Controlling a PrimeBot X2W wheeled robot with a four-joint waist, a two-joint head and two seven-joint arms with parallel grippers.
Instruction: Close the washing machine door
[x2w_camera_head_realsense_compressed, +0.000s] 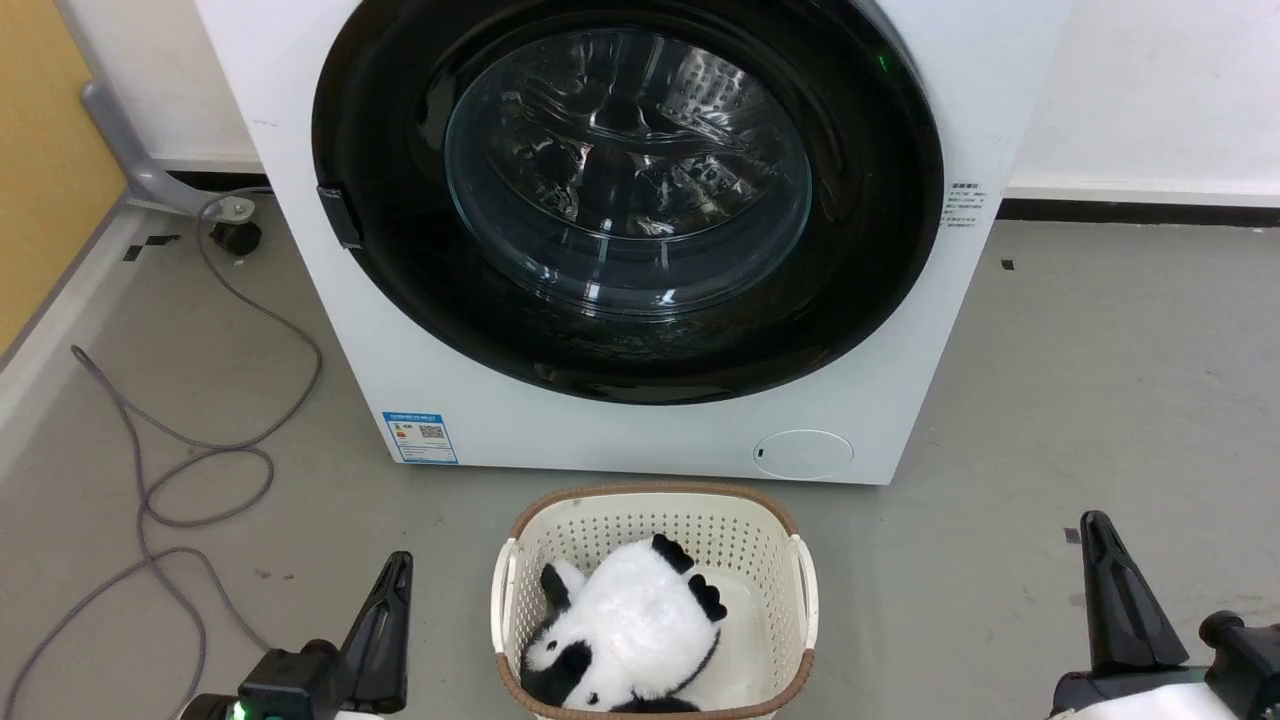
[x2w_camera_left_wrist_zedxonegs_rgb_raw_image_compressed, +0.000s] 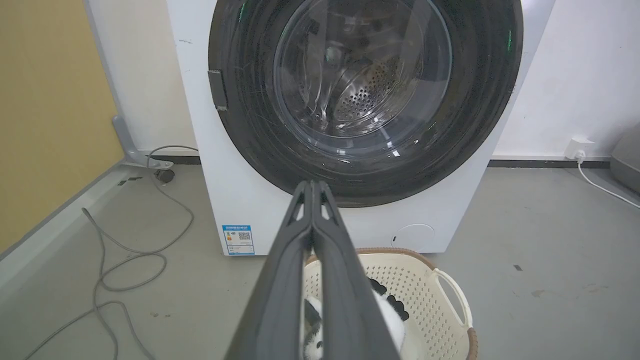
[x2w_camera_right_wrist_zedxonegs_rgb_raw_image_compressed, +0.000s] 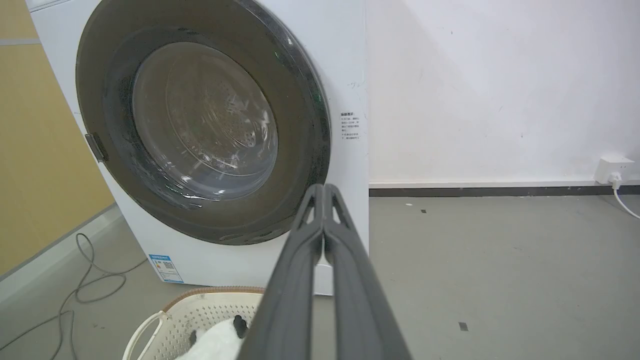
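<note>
The washing machine (x2w_camera_head_realsense_compressed: 880, 400) (x2w_camera_left_wrist_zedxonegs_rgb_raw_image_compressed: 205, 165) (x2w_camera_right_wrist_zedxonegs_rgb_raw_image_compressed: 345, 75) is a white box standing straight ahead on the floor. Its round black door (x2w_camera_head_realsense_compressed: 400, 130) (x2w_camera_left_wrist_zedxonegs_rgb_raw_image_compressed: 480, 90) (x2w_camera_right_wrist_zedxonegs_rgb_raw_image_compressed: 300, 150) lies flush against the front, glass bowl in the centre, steel drum showing through the glass. My left gripper (x2w_camera_head_realsense_compressed: 398, 565) (x2w_camera_left_wrist_zedxonegs_rgb_raw_image_compressed: 312, 186) hangs low at the left, fingers pressed together and holding nothing. My right gripper (x2w_camera_head_realsense_compressed: 1095, 525) (x2w_camera_right_wrist_zedxonegs_rgb_raw_image_compressed: 324, 189) sits low at the right, also shut and holding nothing. Both are well short of the door.
A cream basket (x2w_camera_head_realsense_compressed: 800, 575) (x2w_camera_left_wrist_zedxonegs_rgb_raw_image_compressed: 445, 295) (x2w_camera_right_wrist_zedxonegs_rgb_raw_image_compressed: 185, 312) with a panda plush (x2w_camera_head_realsense_compressed: 630, 620) stands on the floor between my grippers, in front of the machine. Grey cables (x2w_camera_head_realsense_compressed: 190, 440) loop on the floor at the left. A wall socket (x2w_camera_right_wrist_zedxonegs_rgb_raw_image_compressed: 612, 167) is at the right.
</note>
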